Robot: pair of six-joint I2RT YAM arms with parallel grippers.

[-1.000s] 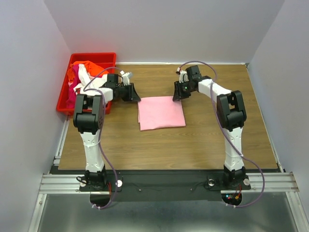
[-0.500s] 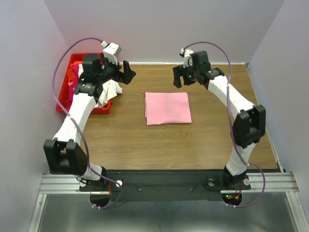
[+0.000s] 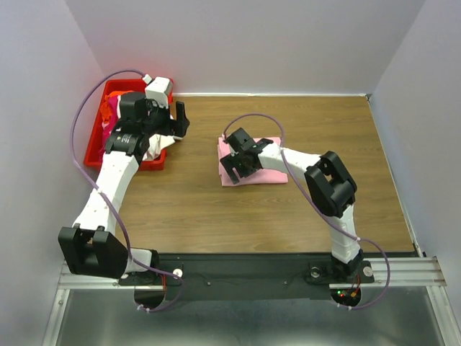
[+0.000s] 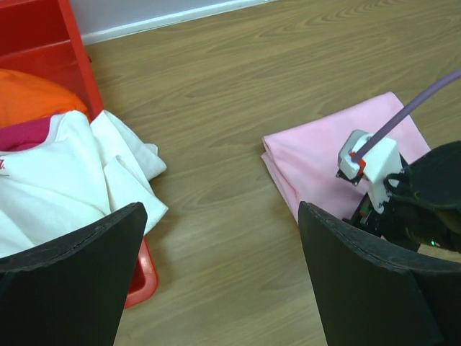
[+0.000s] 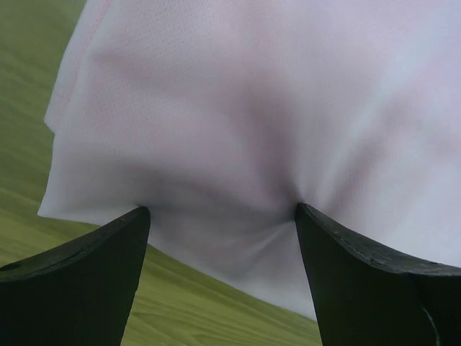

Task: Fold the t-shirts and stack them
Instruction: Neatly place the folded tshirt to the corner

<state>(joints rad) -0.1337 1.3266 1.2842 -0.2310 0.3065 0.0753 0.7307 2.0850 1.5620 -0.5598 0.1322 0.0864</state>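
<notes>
A folded light pink t-shirt (image 3: 248, 179) (image 4: 317, 148) (image 5: 252, 108) lies flat mid-table. My right gripper (image 3: 232, 164) (image 5: 223, 213) is down on its left part, open, both fingertips pressing dimples into the cloth and nothing pinched between them. My left gripper (image 3: 181, 119) (image 4: 220, 216) hangs open and empty over bare wood between the bin and the pink shirt. A white t-shirt (image 3: 162, 140) (image 4: 72, 173) spills over the bin's near corner, with an orange one (image 4: 29, 97) and a magenta one (image 4: 25, 133) behind it in the bin.
The red plastic bin (image 3: 97, 148) (image 4: 50, 36) stands at the back left corner of the wooden table (image 3: 324, 216). Grey walls close in the table at the back and on both sides.
Both grippers let go of the pink shirt's back corners and opened. The right one then swung left and down onto the shirt. The left one drew back toward the bin.
</notes>
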